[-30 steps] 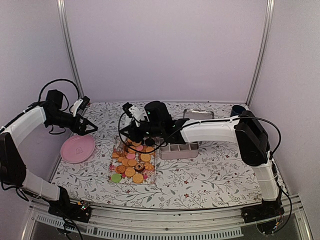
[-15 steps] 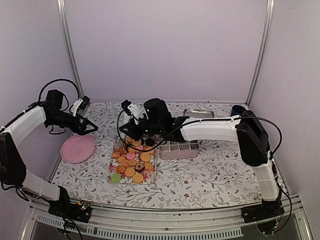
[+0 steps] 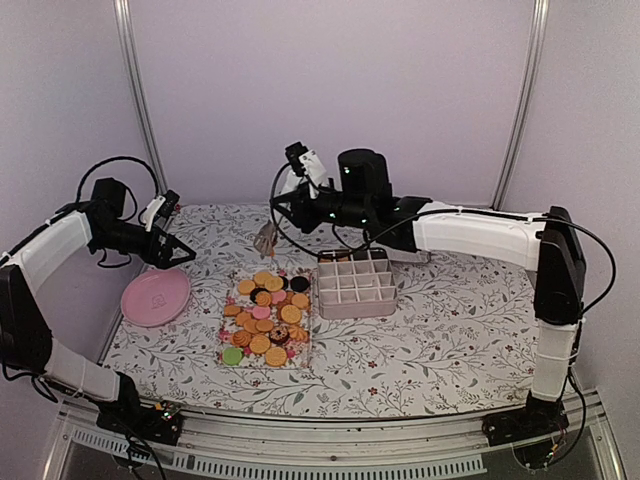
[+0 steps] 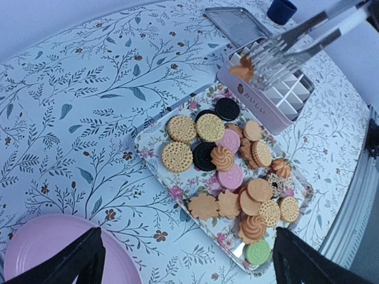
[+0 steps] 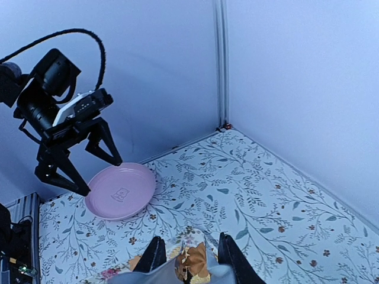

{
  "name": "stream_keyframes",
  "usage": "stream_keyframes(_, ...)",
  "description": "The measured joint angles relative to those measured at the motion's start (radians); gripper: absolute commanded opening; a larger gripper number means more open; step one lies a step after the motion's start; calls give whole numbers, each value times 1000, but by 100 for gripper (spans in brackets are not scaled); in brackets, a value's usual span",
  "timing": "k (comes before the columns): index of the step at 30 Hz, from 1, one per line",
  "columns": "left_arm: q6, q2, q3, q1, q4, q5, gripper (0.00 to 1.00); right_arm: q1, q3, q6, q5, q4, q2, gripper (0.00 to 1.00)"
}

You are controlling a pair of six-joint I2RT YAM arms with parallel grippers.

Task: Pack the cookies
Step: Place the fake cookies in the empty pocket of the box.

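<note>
The cookies (image 3: 265, 318) lie heaped on a flowered tray (image 4: 155, 155); most are orange-tan, with a few black, pink and one green. My right gripper (image 3: 288, 205) is raised behind the tray and is shut on metal tongs (image 4: 308, 32). The tongs pinch one orange cookie (image 4: 243, 72) in the air beside the left end of the pink divided box (image 3: 355, 285). In the right wrist view that cookie (image 5: 196, 263) shows between the tong blades, inside the right gripper (image 5: 189, 255). My left gripper (image 3: 175, 255) hangs open over the pink plate (image 3: 155, 297), holding nothing.
The box's metal lid (image 4: 234, 23) lies flat behind the box. A dark blue cup (image 4: 280, 10) stands at the back right. Side walls and corner posts close in the flowered table (image 3: 440, 340). The left arm (image 3: 60, 240) reaches in from the left wall.
The right arm has risen from the tray and swung back and to the right, carrying the tongs and a cookie upward. The left arm has stayed still.
</note>
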Motion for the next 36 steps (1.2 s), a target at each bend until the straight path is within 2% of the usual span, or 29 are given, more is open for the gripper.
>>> stream_keyframes(9,0,7,7,0,1,4,99,-229,-253,3,25,24,-195,13)
stream_keyframes(15,-3,13,7,0,1,3,99,-328,-359,9,30,25,-234,13)
stream_keyframes(36,-7,13,8,-3,1,3,99,-347,-417,16,11,34,-235,17)
